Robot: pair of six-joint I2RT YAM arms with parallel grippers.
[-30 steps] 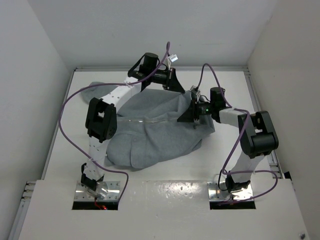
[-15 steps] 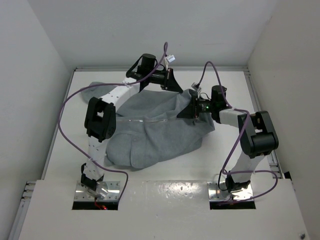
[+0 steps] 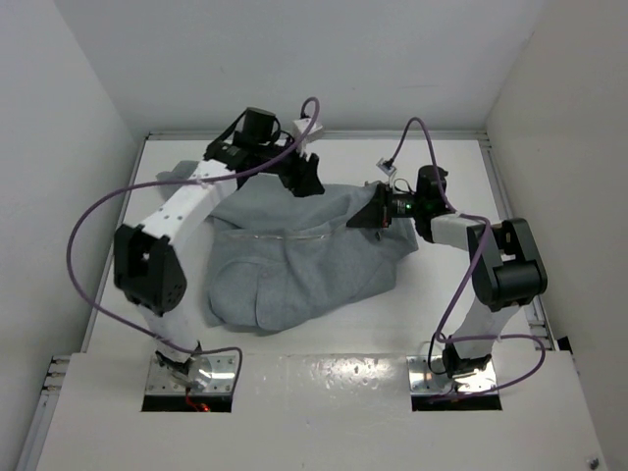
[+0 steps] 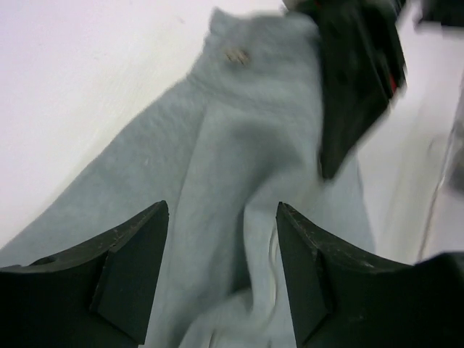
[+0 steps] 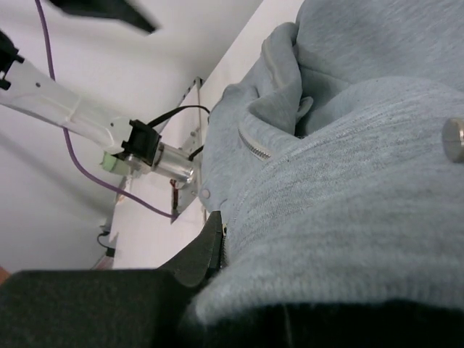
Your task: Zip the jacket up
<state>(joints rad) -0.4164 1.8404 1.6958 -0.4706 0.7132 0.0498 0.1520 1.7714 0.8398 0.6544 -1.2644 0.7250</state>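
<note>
One jacket (image 3: 294, 260) lies crumpled in the middle of the table (image 3: 324, 339). Left gripper (image 3: 308, 183) hangs above its far edge, jaws spread wide, holding nothing. Right gripper (image 3: 373, 218) is clamped on a fold at the jacket's right side, near the zipper (image 5: 250, 143).

Setting: a robotics lab test cell. Evidence as follows.

- Two white-and-black jointed arms, the left arm (image 3: 182, 206) and the right arm (image 3: 502, 267), are bolted side by side at the near edge of a plain white table (image 3: 324, 334). They stand on bare metal base plates (image 3: 216, 371).
- Purple cables (image 3: 90, 211) loop loosely along both arms, exposed.
- Plain white panels (image 3: 69, 118) wall in the table at left, right and back, forming a box-like enclosure.
- One grey jacket (image 3: 294, 265) lies on the table as the test piece.
</note>
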